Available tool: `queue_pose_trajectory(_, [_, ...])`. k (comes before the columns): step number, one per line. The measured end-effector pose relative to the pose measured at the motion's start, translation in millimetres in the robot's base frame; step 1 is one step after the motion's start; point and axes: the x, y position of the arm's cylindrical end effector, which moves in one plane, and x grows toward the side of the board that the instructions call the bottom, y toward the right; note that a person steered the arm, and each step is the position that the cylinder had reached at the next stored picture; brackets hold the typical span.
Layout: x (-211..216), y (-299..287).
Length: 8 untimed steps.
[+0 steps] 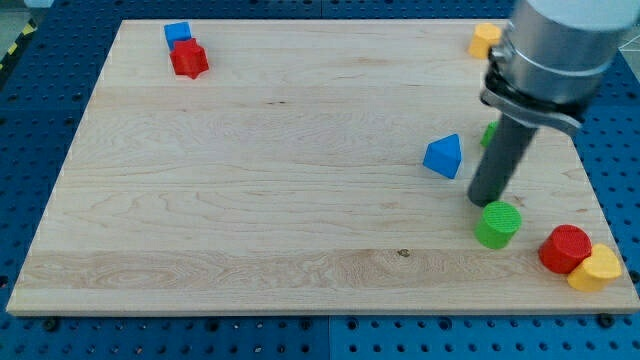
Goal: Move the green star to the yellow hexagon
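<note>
My tip (483, 203) rests on the board just above and left of a green cylinder (497, 224), close to touching it. A small green piece (489, 132), probably the green star, peeks out from behind the rod at its left side and is mostly hidden. A yellow block (485, 40), which looks like the hexagon, sits at the view's top right, partly covered by the arm. The blue triangle (443, 156) lies left of the rod.
A red cylinder (565, 248) and a second yellow block (595, 268) touch each other at the board's bottom right corner. A blue cube (178, 33) and a red block (188, 60) sit together at the top left. The wooden board (250, 200) lies on a blue pegboard.
</note>
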Motion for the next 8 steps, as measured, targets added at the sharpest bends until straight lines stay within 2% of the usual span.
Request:
queue_pose_trajectory(1, [2, 32])
queue_pose_trajectory(3, [-67, 48])
queue_pose_trajectory(4, [-118, 45])
queue_pose_trajectory(5, [-140, 35])
queue_pose_trajectory(7, [-98, 20])
queue_pose_trajectory(8, [-121, 7])
